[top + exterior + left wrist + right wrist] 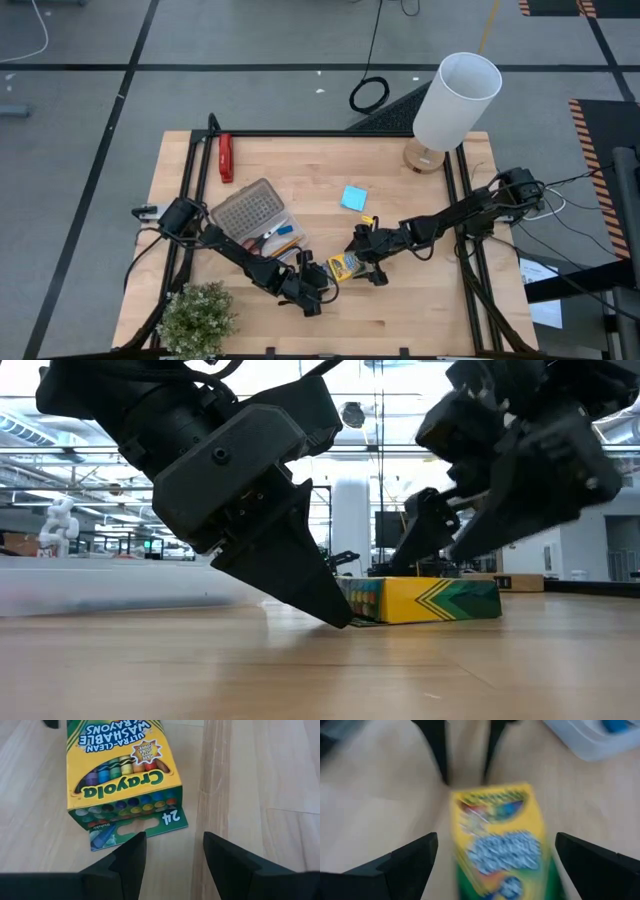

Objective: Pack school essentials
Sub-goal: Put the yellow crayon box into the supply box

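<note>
The Crayola crayon box (pixel 344 266) lay flat on the worktop (pixel 420 310), near its front middle. The left pincer (pixel 170 855) and the right pincer (pixel 495 865) stood open on opposite sides, holding nothing.

two dark arms, matte black housings, blocky angular wrist parts. black cables run along links. left gripper (pixel 170 862) and right gripper (pixel 492 865) have black wedge-shaped fingers, smooth surfaces.
</note>
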